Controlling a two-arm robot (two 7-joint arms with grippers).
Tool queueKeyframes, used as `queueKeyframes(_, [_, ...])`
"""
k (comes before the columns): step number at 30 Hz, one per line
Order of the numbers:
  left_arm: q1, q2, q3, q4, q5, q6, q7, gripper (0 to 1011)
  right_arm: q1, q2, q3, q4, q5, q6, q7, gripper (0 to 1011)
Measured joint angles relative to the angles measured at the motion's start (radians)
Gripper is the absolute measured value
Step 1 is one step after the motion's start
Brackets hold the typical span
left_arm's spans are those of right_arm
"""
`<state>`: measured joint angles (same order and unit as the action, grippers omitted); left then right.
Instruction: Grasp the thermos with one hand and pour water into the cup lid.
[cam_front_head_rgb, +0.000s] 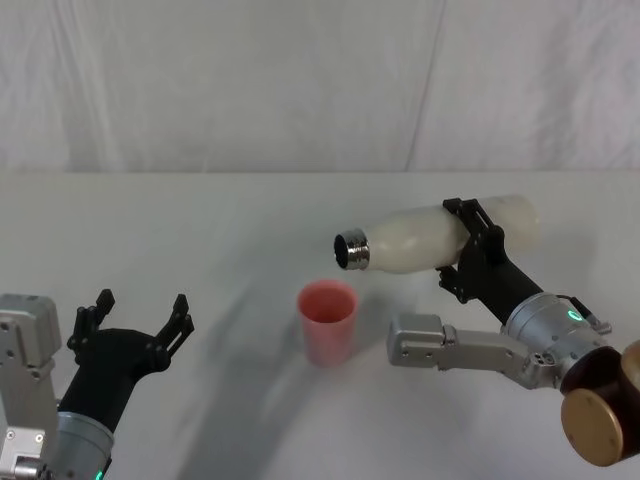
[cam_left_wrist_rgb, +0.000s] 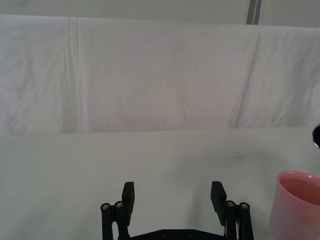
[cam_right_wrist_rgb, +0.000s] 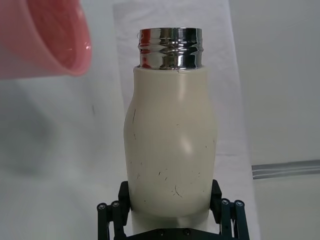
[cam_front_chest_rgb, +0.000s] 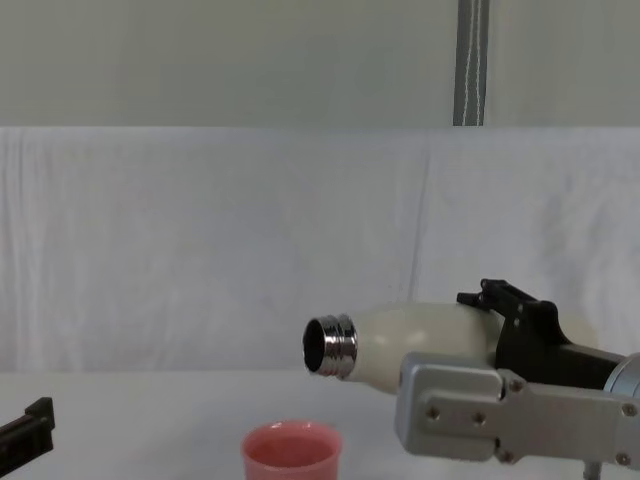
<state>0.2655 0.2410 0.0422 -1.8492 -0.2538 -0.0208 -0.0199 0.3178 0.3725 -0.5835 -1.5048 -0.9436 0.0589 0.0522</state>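
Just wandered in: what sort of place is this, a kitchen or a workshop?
Probably a robot test bench, not a kitchen: a smooth white table, a white sheet backdrop, and only a thermos and pink cup lid set out.

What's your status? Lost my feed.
Right gripper shut on cream-white steel-necked thermos, tipped sideways above small pink cup lid. Left gripper open, idle.

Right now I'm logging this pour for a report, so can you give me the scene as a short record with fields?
thermos: cream-white bottle held nearly horizontal in the air, steel neck pointing toward the robot's left
cup lid: pink cup upright on the white table, below the neck's opening
right gripper: clamped around the thermos body
left gripper: open, low on the robot's left, holding nothing
water: none visible
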Motion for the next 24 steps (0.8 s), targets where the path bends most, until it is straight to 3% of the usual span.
queueKeyframes(13, [0.000, 0.000, 0.000, 0.000, 0.000, 0.000, 0.000, 1001, -0.032, -0.022, 0.049, -0.032, 0.090, -0.051, -0.033, 951])
queueKeyframes(20, [0.000, 0.000, 0.000, 0.000, 0.000, 0.000, 0.000, 1001, -0.053, -0.038, 0.097, -0.051, 0.176, -0.089, -0.041, 951])
queueKeyframes(24, [0.000, 0.000, 0.000, 0.000, 0.000, 0.000, 0.000, 1001, -0.072, -0.060, 0.145, -0.059, 0.269, -0.123, -0.041, 951])
